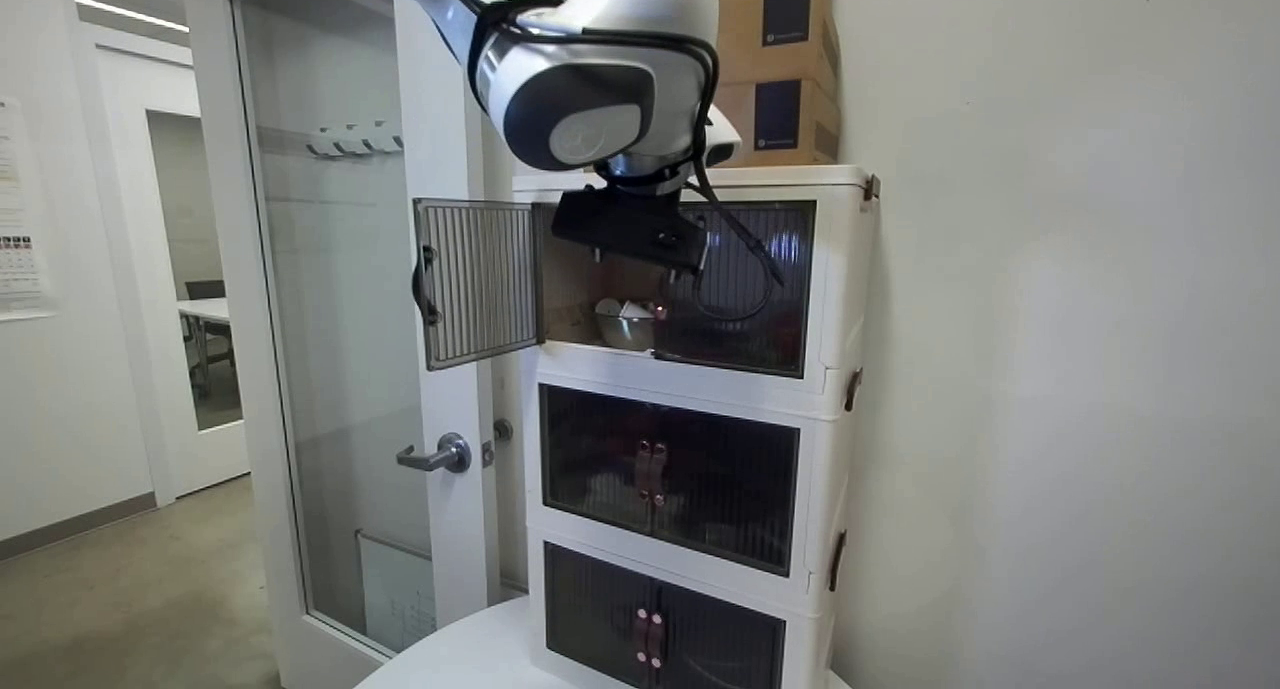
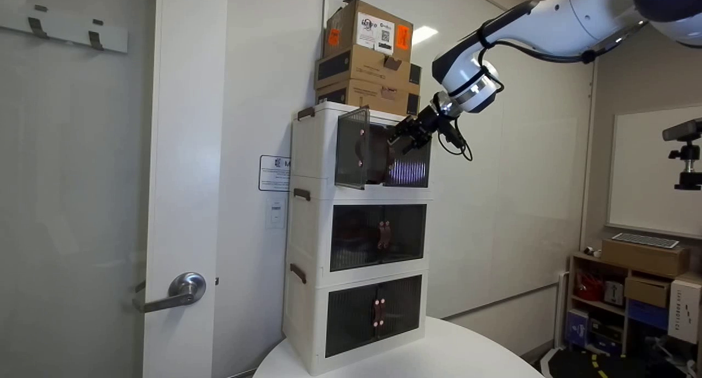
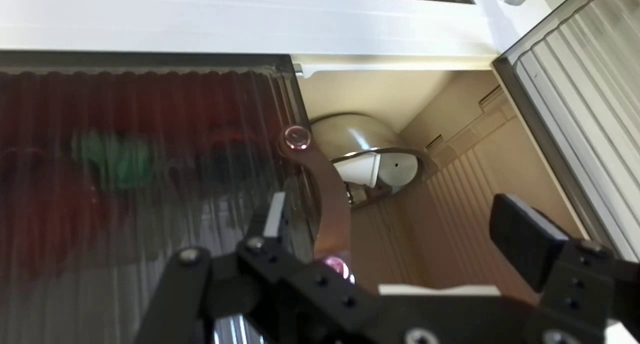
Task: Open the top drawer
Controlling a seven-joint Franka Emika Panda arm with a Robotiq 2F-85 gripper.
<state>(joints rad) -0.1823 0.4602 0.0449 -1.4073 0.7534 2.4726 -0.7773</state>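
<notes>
While a glass door (image 1: 340,419) with a metal lever (image 1: 440,457) fills the left of an exterior view, the interesting bit is next over: the left panel (image 1: 482,284) of the top drawer (image 1: 690,381), swung well out. That's the uppermost of three stacked white boxes (image 2: 307,230) on a round white desk (image 1: 470,654); the two lower ones are closed. Just inside the gap sits a bowl (image 1: 628,332) with white bits (image 3: 362,169) in it. Then comes the hand (image 3: 395,221), hanging in front of the top drawer, spread wide and gripping nothing. Can't tell if it's touching anything, tbh. Further right, the other panel (image 1: 755,294) is closed, with a brown handle (image 3: 334,209) on it and blurry red and green stuff (image 3: 117,162) behind it. Three cardboard boxes (image 2: 378,71) are piled on top of the lot.
</notes>
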